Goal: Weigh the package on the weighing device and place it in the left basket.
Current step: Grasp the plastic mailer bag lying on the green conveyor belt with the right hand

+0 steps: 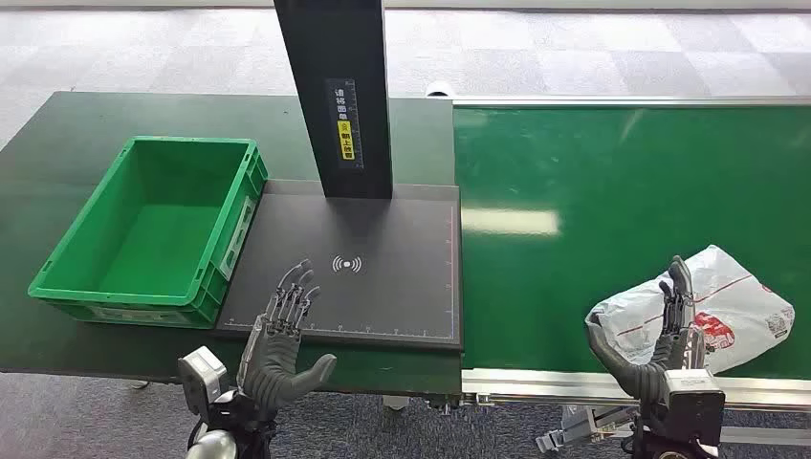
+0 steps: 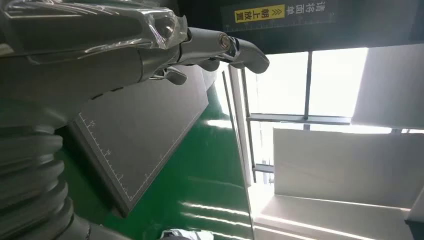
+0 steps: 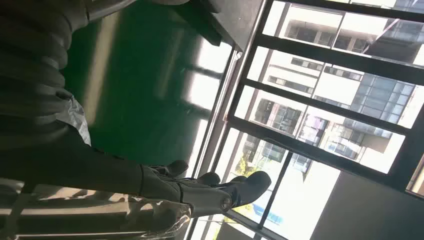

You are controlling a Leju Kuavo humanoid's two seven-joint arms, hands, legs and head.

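Reaching from the near side, right hand (image 1: 660,330) stands open beside the package (image 1: 712,306) on the green belt (image 1: 612,191), seemingly set to grasp. Left hand (image 1: 287,335), open, hovers over the scale (image 1: 383,287); basket (image 1: 67,277) beyond.

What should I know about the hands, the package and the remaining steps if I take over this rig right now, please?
Left hand: open, fingers spread, over the near edge of the weighing device, holding nothing.
Right hand: open, beside the package; whether it touches the package cannot be told.
Package: white bag lying on the green conveyor, near its front edge.
Left basket: green, nothing in it.
Done: nothing yet. Left: grasp the package, weigh it, then place it in the basket.
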